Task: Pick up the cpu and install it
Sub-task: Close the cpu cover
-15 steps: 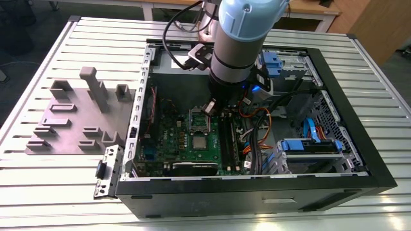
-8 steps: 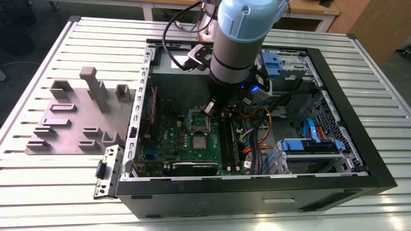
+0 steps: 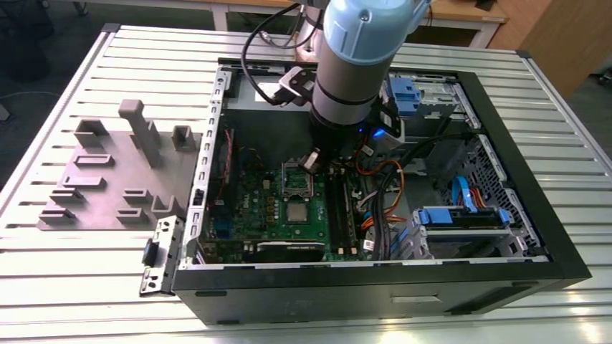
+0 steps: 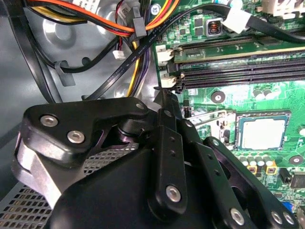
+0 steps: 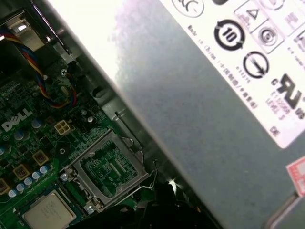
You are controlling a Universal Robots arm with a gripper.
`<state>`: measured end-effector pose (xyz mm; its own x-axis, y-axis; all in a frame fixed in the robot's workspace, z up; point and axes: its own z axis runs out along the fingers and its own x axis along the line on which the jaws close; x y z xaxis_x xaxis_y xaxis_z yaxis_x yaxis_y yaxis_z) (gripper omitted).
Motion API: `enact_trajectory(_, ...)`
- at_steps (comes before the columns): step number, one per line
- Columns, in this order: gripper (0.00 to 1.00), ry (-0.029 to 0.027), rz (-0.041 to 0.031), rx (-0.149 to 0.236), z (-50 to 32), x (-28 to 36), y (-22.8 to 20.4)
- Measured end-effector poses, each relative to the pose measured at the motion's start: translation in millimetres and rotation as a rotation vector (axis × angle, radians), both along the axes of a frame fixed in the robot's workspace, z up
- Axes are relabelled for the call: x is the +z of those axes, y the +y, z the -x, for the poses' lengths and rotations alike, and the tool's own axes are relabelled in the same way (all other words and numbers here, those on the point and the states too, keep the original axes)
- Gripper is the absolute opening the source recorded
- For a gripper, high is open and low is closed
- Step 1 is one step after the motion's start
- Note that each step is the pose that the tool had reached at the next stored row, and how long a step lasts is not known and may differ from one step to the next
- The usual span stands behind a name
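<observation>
The cpu (image 3: 297, 212) is a small pale silver square lying flat on the green motherboard (image 3: 263, 208) inside the open computer case. In both wrist views the cpu (image 4: 263, 133) (image 5: 47, 213) rests within its socket outline. The silver socket frame (image 5: 112, 168) (image 3: 295, 183) stands beside it, swung open, with a thin wire lever at its edge. My gripper (image 3: 313, 159) (image 4: 164, 98) hovers low over the board next to that frame, a short way from the cpu. Its black fingers come together in one narrow tip with nothing between them.
A grey power supply box (image 5: 200, 109) rises close beside the socket. Memory slots (image 4: 238, 71) and orange, yellow and black cables (image 4: 119, 28) crowd the board's edge. Blue drive brackets (image 3: 464, 215) fill the case at the exterior view's right. A grey plastic fixture (image 3: 105, 179) sits outside at the left.
</observation>
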<state>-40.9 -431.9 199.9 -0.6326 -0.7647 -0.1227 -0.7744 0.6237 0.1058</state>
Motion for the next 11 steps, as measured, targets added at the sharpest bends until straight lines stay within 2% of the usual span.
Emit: enact_trajectory(11,0.11,0.0035,0.0001,0.000,2.9,2.1,0.0)
